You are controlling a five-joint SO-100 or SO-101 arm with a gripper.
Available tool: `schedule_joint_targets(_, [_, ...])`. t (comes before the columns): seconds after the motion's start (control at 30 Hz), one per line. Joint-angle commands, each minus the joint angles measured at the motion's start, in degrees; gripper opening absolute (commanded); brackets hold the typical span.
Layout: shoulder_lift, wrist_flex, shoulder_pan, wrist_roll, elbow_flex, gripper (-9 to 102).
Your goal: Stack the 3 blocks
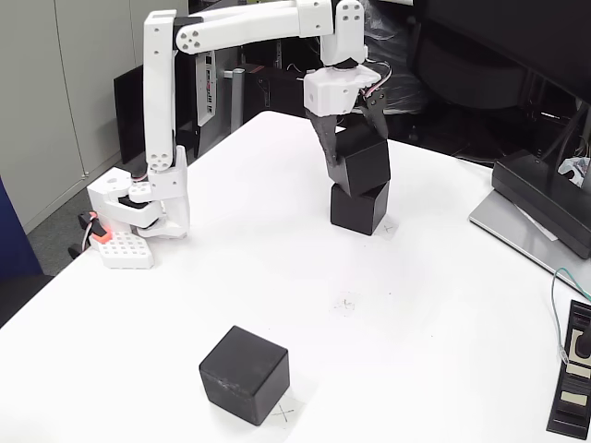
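- A lone block [245, 373] sits nearest the camera on the white desk [434, 305], well in front of the jaws and a little to their left in the fixed view, resting flat and apart from everything else.
- Farther back, the jaws [349, 145] come down from above and are clenched on a second block [360, 163], one dark finger [327, 138] pressed to its left face and the other at its upper right.
- That held block is tilted, its lower edge touching the top of a third block [359, 207], which stands flat on the desk directly below the jaws.
- The two rear blocks do not line up squarely; the upper one is turned and leaning against the lower one.
- The white arm [249, 29] reaches over from a base [138, 208] at the desk's left edge, well to the left of the jaws.
- A small pencil cross [346, 303] marks the desk between the near block and the pair under the jaws.
- To the right of the jaws, at the desk's far edge, lies a flat black device on a grey base [540, 208].
- Nearer, at the right edge, lies a small black card [574, 380] with a green wire [558, 305] running beside it.
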Motion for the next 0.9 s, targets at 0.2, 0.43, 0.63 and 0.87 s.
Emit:
schedule_joint_targets(0.2, [0.09,-0.35,-0.35,0.62,-0.88,5])
schedule_joint_targets(0.43, [0.09,-0.35,0.26,0.62,-0.88,26])
schedule_joint_targets(0.63, [0.26,-0.35,-0.18,0.62,-0.88,40])
schedule_joint_targets(0.87, [0.79,0.09,0.35,0.53,-0.97,48])
